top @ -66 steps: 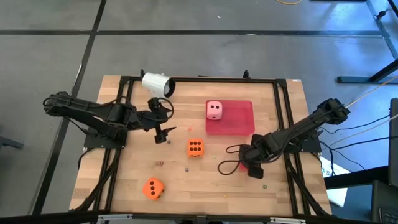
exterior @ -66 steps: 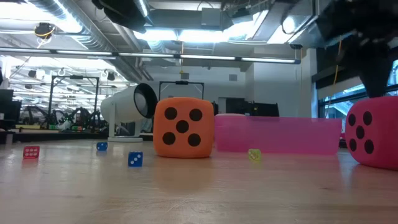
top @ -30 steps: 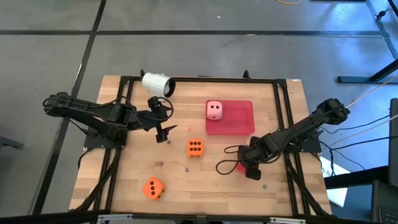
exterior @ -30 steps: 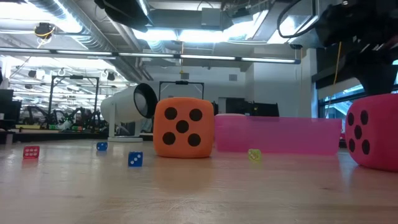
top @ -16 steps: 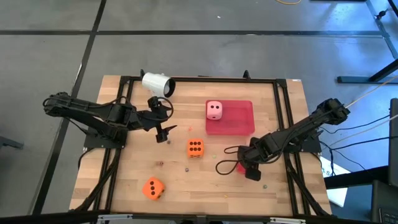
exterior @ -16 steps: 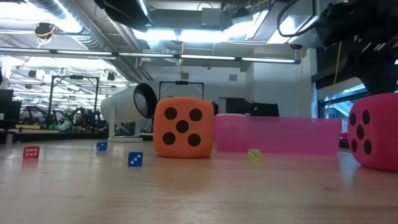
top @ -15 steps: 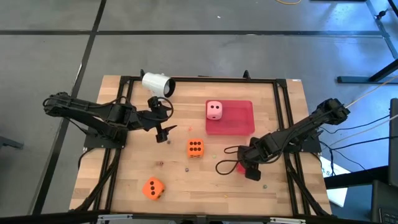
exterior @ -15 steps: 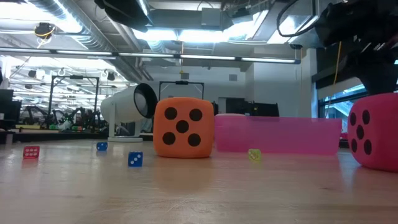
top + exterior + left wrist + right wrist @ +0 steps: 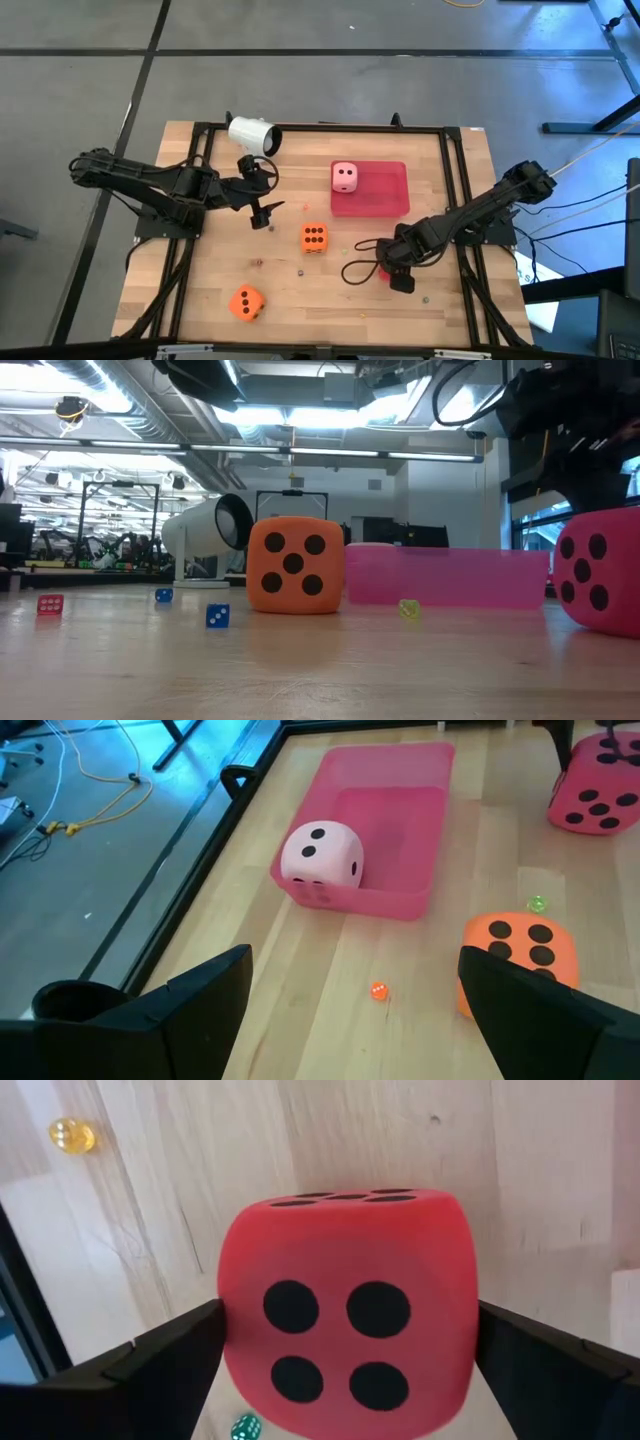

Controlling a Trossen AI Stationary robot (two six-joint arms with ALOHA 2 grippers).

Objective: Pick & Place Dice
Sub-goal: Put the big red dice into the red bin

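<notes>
high view: left gripper [image 9: 268, 209] hangs over the table left of centre, fingers spread, holding nothing. white lamp stands on its base at the far left of the table [image 9: 330, 300]. pink die [image 9: 345, 177] sits at the far-left corner of the red tray [image 9: 385, 195], which is right of centre. one orange die [image 9: 313, 237] is just near-left of the tray, the other orange die [image 9: 245, 302] is well apart at the near left. right gripper [image 9: 383, 268] is low on the near right side of the table, over the red die [image 9: 384, 269], which is mostly hidden under it. low view: the orange die [image 9: 292, 564] stands in front of the lamp [image 9: 208, 528] and tray [image 9: 450, 577]; the red die [image 9: 600, 580] is at the right edge with the right arm above it. a few tiny dice and beads lie on the wood, including a small blue one [image 9: 217, 616]. left wrist view: released fingers [image 9: 175, 1002] frame the tray [image 9: 420, 780] with the pink die [image 9: 322, 858] in its corner, the orange die [image 9: 520, 950] beside it, the red die [image 9: 597, 785] farther off. right wrist view: the red die [image 9: 348, 1310] fills the gap between the right fingers [image 9: 165, 1355], four-pip face toward the camera; jaws spread wide on either side of it, cannot tell whether the pads touch it; die looks to rest on the wood.
</notes>
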